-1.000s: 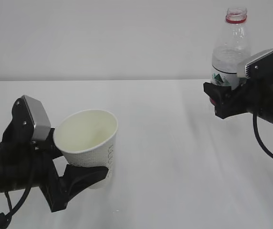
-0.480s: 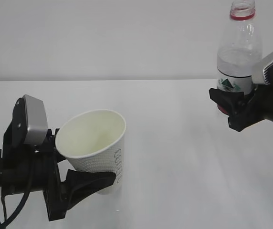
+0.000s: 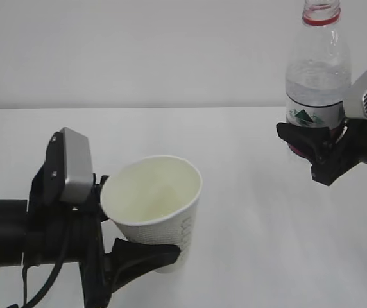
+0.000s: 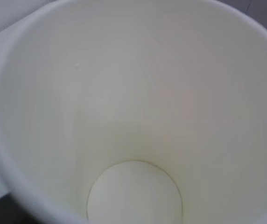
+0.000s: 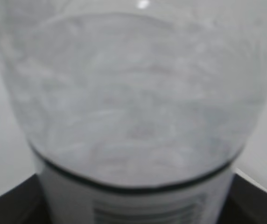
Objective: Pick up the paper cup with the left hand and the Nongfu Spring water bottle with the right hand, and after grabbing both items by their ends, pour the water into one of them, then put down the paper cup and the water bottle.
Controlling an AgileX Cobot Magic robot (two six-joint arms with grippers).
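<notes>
We see our left arm reaching in level from the left, its pincer point(image 3: 146, 247) clamped; our right pincer point(image 3: 313, 146) grips from the right, raised higher.

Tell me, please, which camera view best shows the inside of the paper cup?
The left wrist view: it looks straight into the paper cup, showing its dry bottom. The exterior view shows the cup tilted, only its upper inner wall. The right wrist view misses it.

tilted paper cup point(image 3: 154, 208), upright, seemingly half-full bottle point(image 3: 317, 77)
</notes>
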